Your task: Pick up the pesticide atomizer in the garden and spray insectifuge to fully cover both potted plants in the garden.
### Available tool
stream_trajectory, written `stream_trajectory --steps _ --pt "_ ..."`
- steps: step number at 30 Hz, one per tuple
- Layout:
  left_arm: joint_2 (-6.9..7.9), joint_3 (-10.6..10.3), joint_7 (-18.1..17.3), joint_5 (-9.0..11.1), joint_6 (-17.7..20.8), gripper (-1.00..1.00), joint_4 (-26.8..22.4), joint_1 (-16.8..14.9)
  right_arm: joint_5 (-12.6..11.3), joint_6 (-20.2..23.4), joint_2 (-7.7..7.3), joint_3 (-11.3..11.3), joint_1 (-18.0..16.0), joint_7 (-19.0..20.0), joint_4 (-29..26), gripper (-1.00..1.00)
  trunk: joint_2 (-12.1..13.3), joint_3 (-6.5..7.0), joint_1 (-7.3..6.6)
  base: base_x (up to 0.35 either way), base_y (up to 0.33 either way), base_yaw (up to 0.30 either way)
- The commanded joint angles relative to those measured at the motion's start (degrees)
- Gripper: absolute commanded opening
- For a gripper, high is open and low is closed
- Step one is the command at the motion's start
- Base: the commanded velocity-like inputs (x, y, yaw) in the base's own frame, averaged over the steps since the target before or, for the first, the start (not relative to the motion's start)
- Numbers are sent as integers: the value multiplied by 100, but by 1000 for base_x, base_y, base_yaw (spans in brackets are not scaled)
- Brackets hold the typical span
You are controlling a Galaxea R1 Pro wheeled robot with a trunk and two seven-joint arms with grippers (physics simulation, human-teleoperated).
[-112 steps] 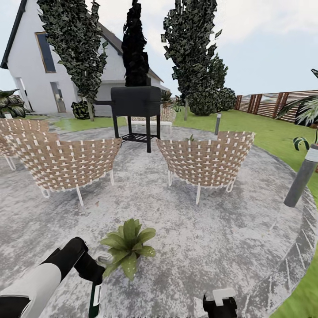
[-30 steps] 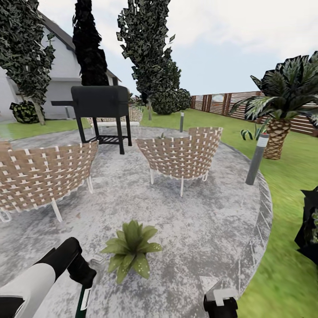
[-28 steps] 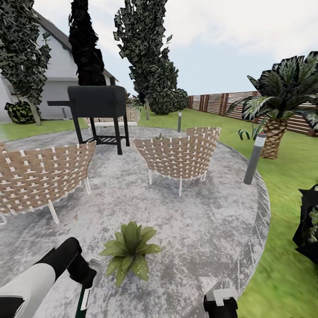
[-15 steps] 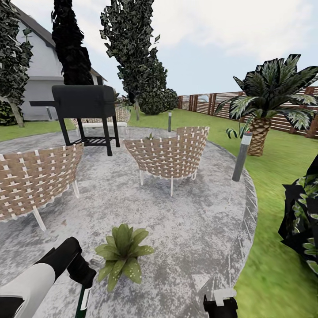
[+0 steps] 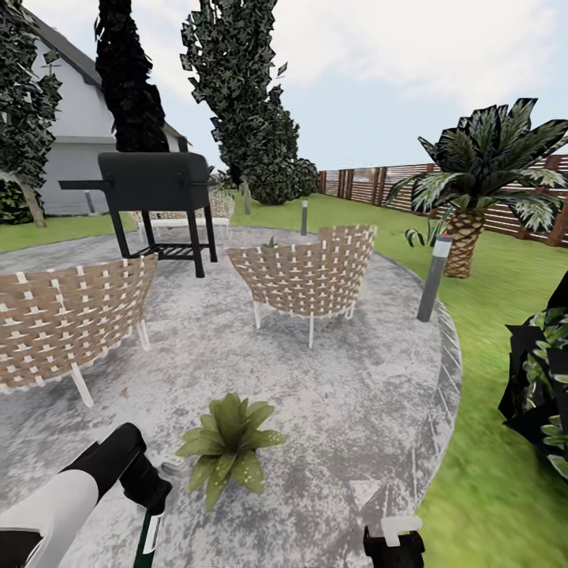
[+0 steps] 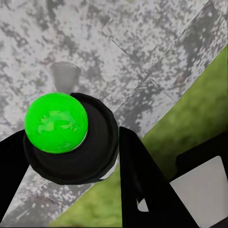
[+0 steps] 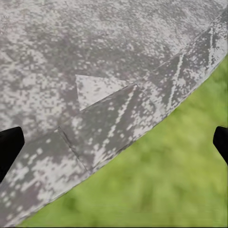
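Note:
One potted plant (image 5: 227,446), a low rosette of speckled green leaves, stands on the stone patio (image 5: 347,394) just right of my left gripper (image 5: 150,493). That gripper is shut on the pesticide atomizer (image 5: 148,538), whose dark green body hangs below the fingers. In the left wrist view the atomizer's black head with a bright green knob (image 6: 56,122) sits between the two black fingers (image 6: 142,180). My right gripper (image 5: 393,543) hangs low over the patio's edge, and its fingertips (image 7: 9,147) stand wide apart with nothing between them. Small leaf tips (image 5: 272,241) peek over the far chair.
Two woven chairs (image 5: 304,272) (image 5: 67,323) and a black grill (image 5: 158,185) stand beyond the plant. A grey bollard lamp (image 5: 432,278) marks the patio's right rim, with lawn, a palm (image 5: 473,197) and a dark bush (image 5: 544,386) to the right.
The whole view has swung to the right since the earliest frame, then slightly back left in the last half second. Both arms keep the same pose, and the atomizer stays in the left gripper.

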Motion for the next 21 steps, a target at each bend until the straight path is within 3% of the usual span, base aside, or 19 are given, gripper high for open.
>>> stream_trajectory --steps 1,9,15,21 --pt "3 -30 -38 -19 23 -100 -13 1 61 -10 2 -42 -3 -27 2 100 -3 -6 -2 -47 288 -24" --pt "-21 -39 -6 -19 23 -100 -6 1 61 -10 2 -42 -4 -28 2 100 -3 -6 -2 -7 301 -209" --pt "-22 -19 8 -19 19 -100 -5 2 67 -10 2 -34 -1 -21 2 100 -3 -6 -2 0 304 -24" --pt "-28 0 141 -14 -23 -100 9 9 69 -10 2 -40 0 -28 2 100 -3 -6 -2 0 64 0"
